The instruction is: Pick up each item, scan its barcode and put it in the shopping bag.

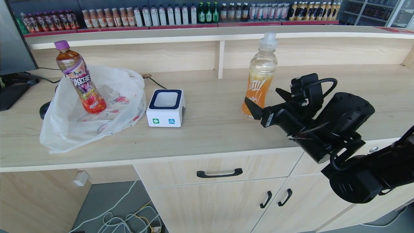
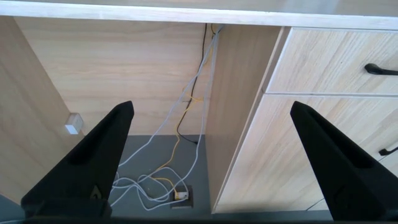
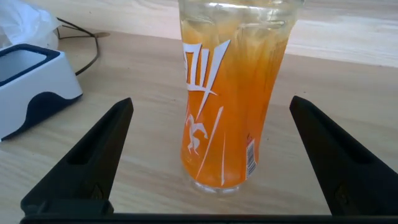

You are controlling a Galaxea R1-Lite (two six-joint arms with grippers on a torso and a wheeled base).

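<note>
Head view
Orange bottle (image 1: 260,76): stood upright on the counter (image 1: 210,129), on the robot's right half; long axis vertical, clear cap pointed up, orange drink filling the lower part.
Right gripper (image 1: 266,103): held low over the counter just beside the orange bottle's base and aimed at it; its fingers are seen spread apart, with nothing between them.
Purple-capped bottle (image 1: 81,77): stood inside the shopping bag (image 1: 129,87), cap up, long axis near vertical, with the top leaned a little toward the robot's left.
Shopping bag: laid open on the counter's left part, its white plastic crumpled around the bottle's base.
Scanner (image 1: 166,107): a white box with a dark-framed window faced upward, set between the bag and the orange bottle, just beside the bag.

Left wrist view
Left gripper (image 2: 211,109): held below the counter's edge, fingers (image 2: 93,168) wide apart and empty, faced toward the cabinet fronts.
Cables (image 2: 155,180): seen hanging down the wooden panel and coiled on the floor.
Drawer handle (image 2: 380,69): black, on the drawer front.

Right wrist view
Orange bottle (image 3: 230,112): seen upright, centred ahead of the gap between the two fingers; no touch can be made out.
Barcode (image 3: 250,155): printed low on the bottle's side, its strip run along the bottle's long axis.
Scanner (image 3: 31,81): seen to one side, apart from the bottle.
</note>
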